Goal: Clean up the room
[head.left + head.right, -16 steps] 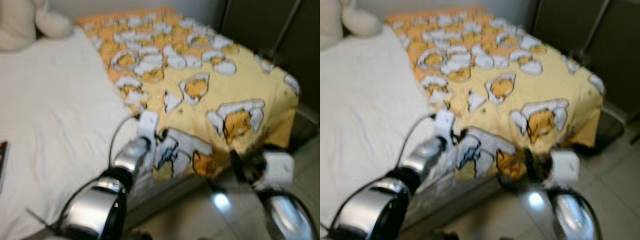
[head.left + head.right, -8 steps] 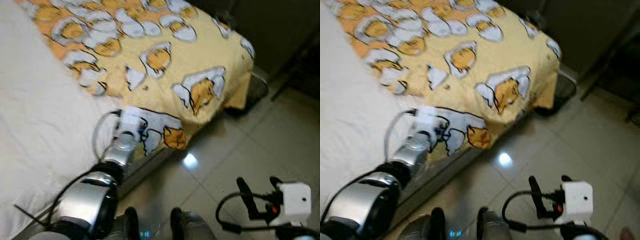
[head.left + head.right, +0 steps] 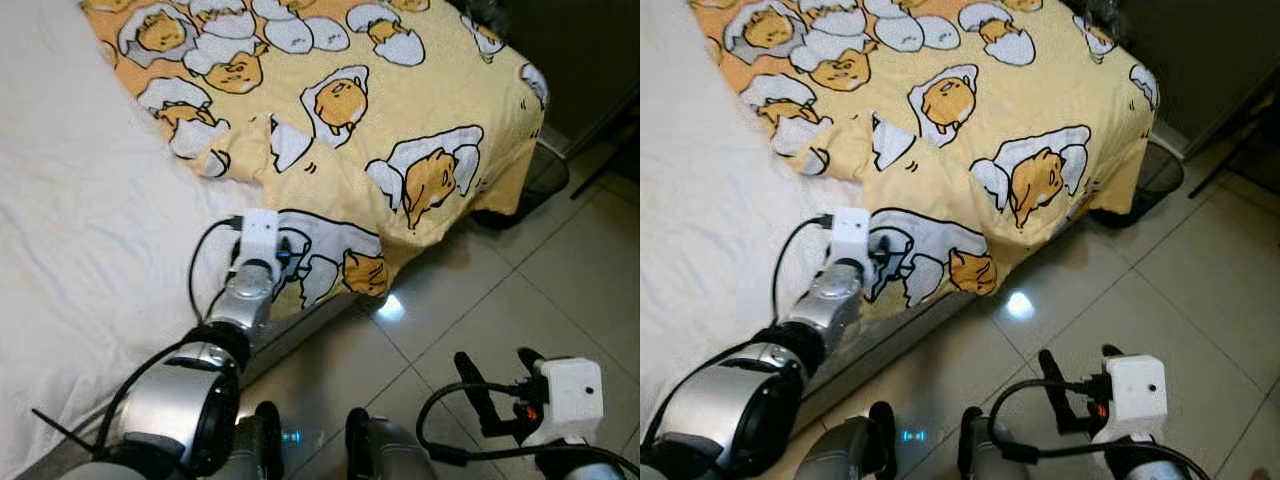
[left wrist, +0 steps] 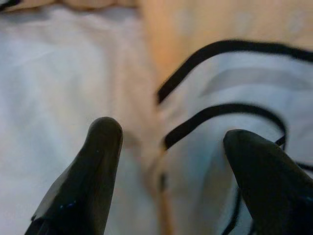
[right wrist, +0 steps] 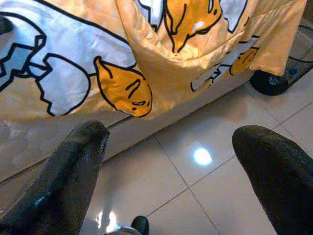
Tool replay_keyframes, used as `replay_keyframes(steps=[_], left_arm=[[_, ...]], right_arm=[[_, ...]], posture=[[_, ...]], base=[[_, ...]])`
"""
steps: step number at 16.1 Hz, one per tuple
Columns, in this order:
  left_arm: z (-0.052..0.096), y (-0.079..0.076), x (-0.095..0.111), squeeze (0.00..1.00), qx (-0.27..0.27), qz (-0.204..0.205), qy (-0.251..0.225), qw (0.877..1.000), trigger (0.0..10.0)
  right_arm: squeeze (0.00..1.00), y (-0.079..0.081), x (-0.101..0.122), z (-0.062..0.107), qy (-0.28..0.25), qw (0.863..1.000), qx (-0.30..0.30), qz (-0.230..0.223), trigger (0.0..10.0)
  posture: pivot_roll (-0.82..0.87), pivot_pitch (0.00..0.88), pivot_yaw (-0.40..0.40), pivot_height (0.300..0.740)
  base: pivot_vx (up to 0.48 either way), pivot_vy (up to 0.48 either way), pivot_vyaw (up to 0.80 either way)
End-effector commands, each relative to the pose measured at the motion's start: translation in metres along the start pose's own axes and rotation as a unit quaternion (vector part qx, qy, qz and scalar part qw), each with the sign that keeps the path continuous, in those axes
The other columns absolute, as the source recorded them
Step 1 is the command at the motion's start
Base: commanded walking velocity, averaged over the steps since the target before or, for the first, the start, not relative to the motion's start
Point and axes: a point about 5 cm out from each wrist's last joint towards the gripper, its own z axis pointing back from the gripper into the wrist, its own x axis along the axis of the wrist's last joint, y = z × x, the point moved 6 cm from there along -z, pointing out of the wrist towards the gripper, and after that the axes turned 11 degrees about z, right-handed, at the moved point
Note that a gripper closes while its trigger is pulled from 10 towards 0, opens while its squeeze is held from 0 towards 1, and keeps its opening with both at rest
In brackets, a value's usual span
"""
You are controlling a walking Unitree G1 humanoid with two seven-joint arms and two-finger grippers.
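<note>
A yellow blanket point(image 3: 400, 120) printed with egg cartoons covers the right part of the bed and hangs over its corner. A bare white sheet point(image 3: 90, 230) lies to its left. My left gripper point(image 3: 287, 255) reaches out to the blanket's near hem, where it meets the sheet. In the left wrist view the gripper point(image 4: 171, 142) is open, with the hem lying between its fingers point(image 4: 98, 161). My right gripper point(image 3: 497, 372) hangs open high above the tiled floor, apart from the bed. The right wrist view looks past it point(image 5: 171, 142) at the blanket's hanging corner point(image 5: 186, 54).
Glossy beige floor tiles point(image 3: 560, 290) stretch right of the bed. A dark round mesh object point(image 3: 545, 175) sits on the floor by the bed's far corner, beside dark furniture point(image 3: 590, 50). My feet point(image 3: 310, 450) stand close to the bed frame.
The camera has tilted down, so the bed slid up in the picture. My right gripper has moved sideways away from the blanket's corner, high above the floor. The left gripper stays at the hem.
</note>
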Motion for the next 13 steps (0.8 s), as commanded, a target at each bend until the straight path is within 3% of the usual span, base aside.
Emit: replay_keyframes(steps=[1, 3, 4, 7, 13], left_arm=[[0.003, 0.001, -0.014, 0.0, 0.003, -0.004, 0.02, 1.0, 10.0], [0.004, 0.0, -0.021, 0.0, 0.004, 0.002, 0.034, 0.999, 10.0], [0.005, -0.008, -0.025, 0.0, -0.015, 0.028, 0.049, 0.998, 0.0], [0.007, -0.022, -0.032, 0.0, -0.05, 0.036, 0.068, 0.996, 0.0], [0.009, -0.032, -0.036, 0.0, -0.084, 0.086, 0.09, 0.989, 0.0]], right_arm=[[0.0, -0.003, -0.004, 0.005, 0.015, 1.0, -0.002, 0.003, 10.0], [0.0, -0.003, -0.005, 0.009, 0.022, 1.0, 0.001, 0.005, 10.0], [0.0, -0.002, -0.005, 0.009, 0.025, 1.0, 0.002, 0.004, 10.0], [0.0, 0.011, -0.006, 0.008, 0.025, 0.999, 0.034, -0.01, 10.0], [0.0, 0.032, -0.008, 0.008, 0.035, 0.994, 0.096, -0.029, 10.0]], posture=[[-0.36, 0.265, -0.079, 0.74], [-0.37, 0.279, -0.084, 0.74], [-0.38, 0.283, -0.081, 0.74], [-0.37, 0.285, -0.075, 0.74], [-0.35, 0.266, -0.076, 0.74]], base=[[0.0, 0.0, 0.0], [0.0, 0.0, 0.0], [0.0, 0.0, 0.0], [0.0, 0.0, 0.0], [0.0, 0.0, 0.0]])
